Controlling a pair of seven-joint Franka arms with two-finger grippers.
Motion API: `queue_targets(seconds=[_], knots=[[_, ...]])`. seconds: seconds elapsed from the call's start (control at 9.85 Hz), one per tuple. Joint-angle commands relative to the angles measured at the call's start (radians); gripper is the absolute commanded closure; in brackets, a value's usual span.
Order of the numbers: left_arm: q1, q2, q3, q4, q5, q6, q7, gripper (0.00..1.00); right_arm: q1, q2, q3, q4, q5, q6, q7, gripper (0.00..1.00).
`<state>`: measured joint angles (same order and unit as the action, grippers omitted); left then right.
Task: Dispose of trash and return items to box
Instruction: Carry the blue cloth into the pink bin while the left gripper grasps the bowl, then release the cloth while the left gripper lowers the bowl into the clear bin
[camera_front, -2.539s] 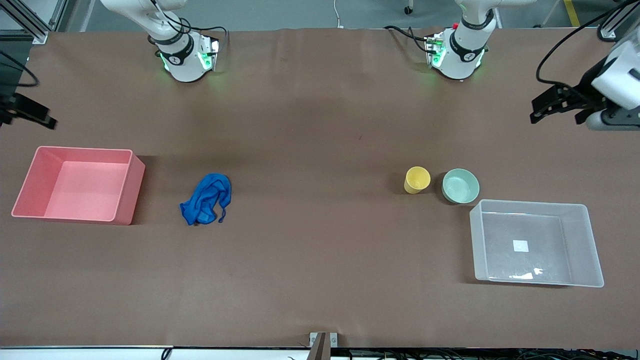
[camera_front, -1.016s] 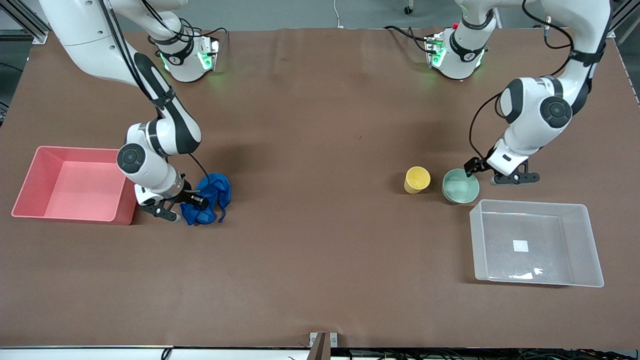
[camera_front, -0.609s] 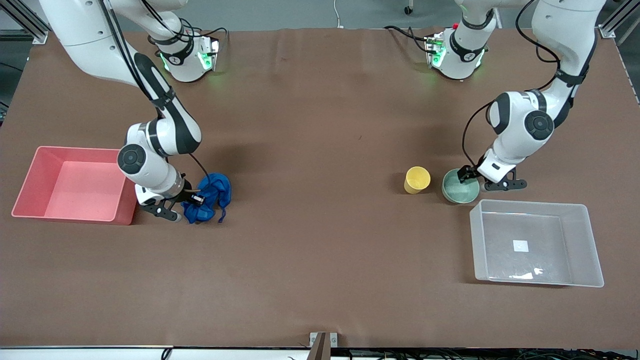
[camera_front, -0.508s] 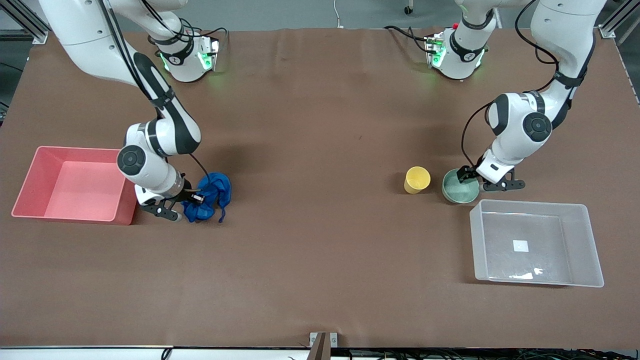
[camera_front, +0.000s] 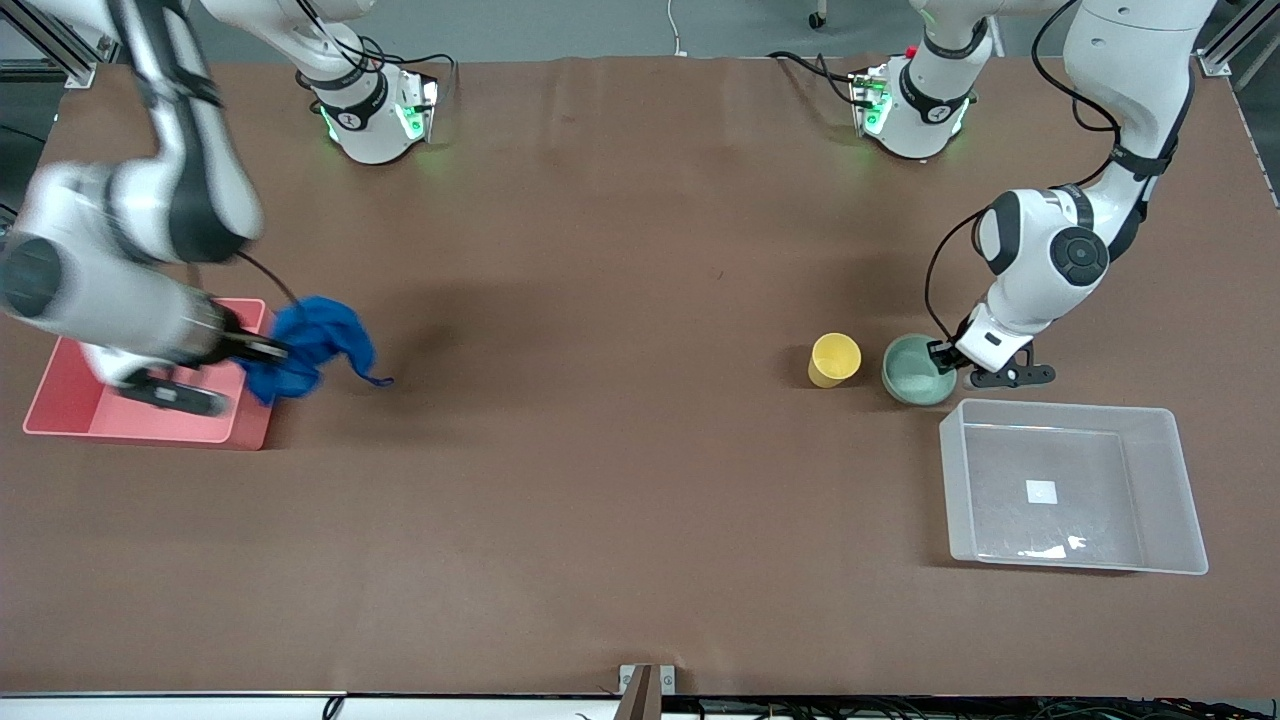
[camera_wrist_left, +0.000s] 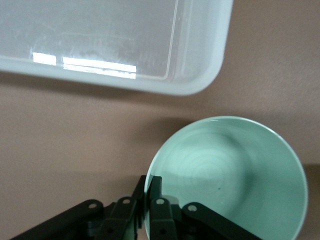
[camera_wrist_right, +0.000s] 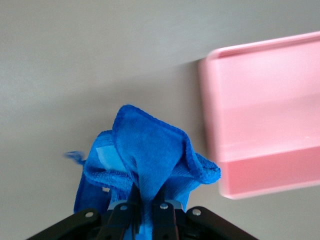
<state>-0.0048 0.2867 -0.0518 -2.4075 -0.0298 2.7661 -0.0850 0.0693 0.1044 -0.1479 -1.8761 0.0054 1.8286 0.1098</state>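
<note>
Now carry blue rag (camera_front: 312, 345), clamped in right gripper (camera_front: 262, 350), fully over pink bin (camera_front: 70, 400) interior before release; rag hangs over bin's rim, one corner trailing. Lift mint-green bowl (camera_front: 918, 370), pinched at rim by left gripper (camera_front: 950, 358), level toward clear tub (camera_front: 1160, 500) just beside. Rag: bright, wrinkled, bunched. Yellow cup (camera_front: 834, 359) upright beside bowl.
</note>
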Motion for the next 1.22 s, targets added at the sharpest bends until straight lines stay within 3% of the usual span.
queue_targets(seconds=[0.0, 0.1, 0.2, 0.41, 0.51, 0.71, 0.81, 0.91, 1.12], knots=[[0.000, -0.028, 0.001, -0.013, 0.004, -0.003, 0.001, 0.99, -0.003, 0.003, -0.175, 0.041, -0.027, -0.037, -0.237, 0.99], [0.000, -0.103, 0.001, -0.025, 0.004, -0.064, 0.013, 0.99, -0.008, 0.011, -0.252, 0.048, -0.051, 0.007, -0.339, 0.99], [0.000, -0.180, 0.003, -0.018, 0.004, -0.197, 0.025, 0.99, -0.014, 0.026, -0.290, 0.045, -0.053, 0.056, -0.420, 0.98], [-0.001, -0.279, 0.041, 0.058, 0.005, -0.388, 0.056, 0.99, -0.031, 0.112, -0.315, 0.032, -0.051, 0.160, -0.493, 0.98], [-0.001, -0.252, 0.065, 0.153, 0.004, -0.442, 0.091, 0.99, -0.039, 0.144, -0.315, -0.033, -0.045, 0.248, -0.495, 0.97], [-0.004, -0.073, 0.107, 0.374, -0.001, -0.473, 0.132, 0.99, -0.029, 0.158, -0.312, -0.222, -0.025, 0.488, -0.487, 0.95], [-0.001, 0.033, 0.109, 0.510, -0.001, -0.476, 0.133, 0.99, -0.029, 0.185, -0.309, -0.262, 0.016, 0.552, -0.487, 0.93], [0.002, 0.134, 0.115, 0.633, -0.005, -0.502, 0.133, 0.99, -0.028, 0.219, -0.305, -0.265, 0.054, 0.566, -0.492, 0.85], [0.003, 0.299, 0.187, 0.846, -0.069, -0.559, 0.239, 1.00, -0.025, 0.259, -0.274, -0.261, 0.064, 0.595, -0.490, 0.00]])
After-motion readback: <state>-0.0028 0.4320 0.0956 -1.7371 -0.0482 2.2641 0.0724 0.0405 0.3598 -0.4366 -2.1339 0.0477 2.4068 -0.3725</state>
